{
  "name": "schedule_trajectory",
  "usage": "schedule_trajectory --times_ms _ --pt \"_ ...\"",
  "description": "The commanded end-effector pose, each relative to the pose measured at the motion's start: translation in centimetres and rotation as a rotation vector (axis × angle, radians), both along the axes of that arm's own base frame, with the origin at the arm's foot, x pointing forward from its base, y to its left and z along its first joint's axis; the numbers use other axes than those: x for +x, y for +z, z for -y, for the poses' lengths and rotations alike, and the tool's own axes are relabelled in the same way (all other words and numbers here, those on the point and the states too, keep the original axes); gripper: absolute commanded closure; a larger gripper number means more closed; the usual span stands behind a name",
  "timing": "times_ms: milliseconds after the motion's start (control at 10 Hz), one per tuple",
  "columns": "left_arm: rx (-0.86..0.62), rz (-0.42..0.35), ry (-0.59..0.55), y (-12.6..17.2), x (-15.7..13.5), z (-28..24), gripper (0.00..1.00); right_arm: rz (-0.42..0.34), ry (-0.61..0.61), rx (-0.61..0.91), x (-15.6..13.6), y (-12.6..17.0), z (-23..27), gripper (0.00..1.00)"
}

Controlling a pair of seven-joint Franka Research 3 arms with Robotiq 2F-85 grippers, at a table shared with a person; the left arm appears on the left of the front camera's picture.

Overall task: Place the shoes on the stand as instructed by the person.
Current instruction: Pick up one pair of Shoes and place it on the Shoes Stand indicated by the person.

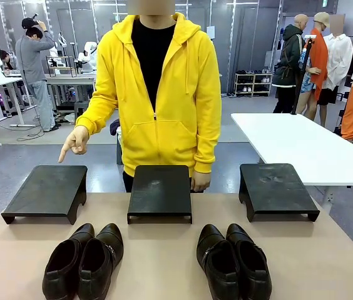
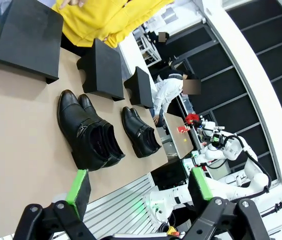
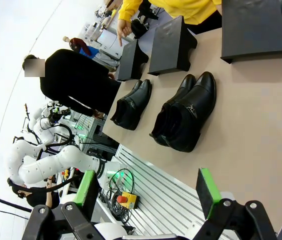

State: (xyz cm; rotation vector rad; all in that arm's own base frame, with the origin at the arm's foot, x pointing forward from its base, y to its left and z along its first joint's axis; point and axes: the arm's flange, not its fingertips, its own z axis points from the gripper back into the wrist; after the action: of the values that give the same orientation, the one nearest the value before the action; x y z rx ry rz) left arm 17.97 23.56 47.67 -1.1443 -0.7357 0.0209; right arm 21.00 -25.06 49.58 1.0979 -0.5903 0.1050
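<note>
My left gripper [image 2: 138,180] hangs high over the table's near edge, green pads spread wide and empty. My right gripper [image 3: 147,180] hangs the same way, also wide. In the front view, the left pair of shoes [image 1: 84,261] rests on the tan table [image 1: 164,275] at seven o'clock and the right pair of shoes [image 1: 234,262] at five. Beyond them stand the left stand [image 1: 46,190], middle stand [image 1: 159,189] and right stand [image 1: 276,187]. At ten o'clock the person [image 1: 158,94] holds a pointing hand [image 1: 75,140] over the left stand.
</note>
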Motion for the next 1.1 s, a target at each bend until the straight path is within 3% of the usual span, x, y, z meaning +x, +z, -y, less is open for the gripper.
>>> schedule_trajectory --times_ms 0,300,600,1000 --pt "0.081 -0.008 -0.055 3.6 3.3 3.1 0.00 0.011 0.000 0.008 -0.2 0.0 0.2 0.00" --pt "0.264 -0.125 -0.238 9.0 8.0 11.3 0.00 0.011 0.000 0.008 -0.2 0.0 0.2 0.00" --pt "0.518 -0.275 -0.346 12.4 10.7 22.6 0.00 0.011 0.000 0.008 -0.2 0.0 0.2 0.00" --pt "0.865 -0.340 -0.308 11.3 11.6 33.5 0.00 0.011 0.000 0.008 -0.2 0.0 0.2 0.00"
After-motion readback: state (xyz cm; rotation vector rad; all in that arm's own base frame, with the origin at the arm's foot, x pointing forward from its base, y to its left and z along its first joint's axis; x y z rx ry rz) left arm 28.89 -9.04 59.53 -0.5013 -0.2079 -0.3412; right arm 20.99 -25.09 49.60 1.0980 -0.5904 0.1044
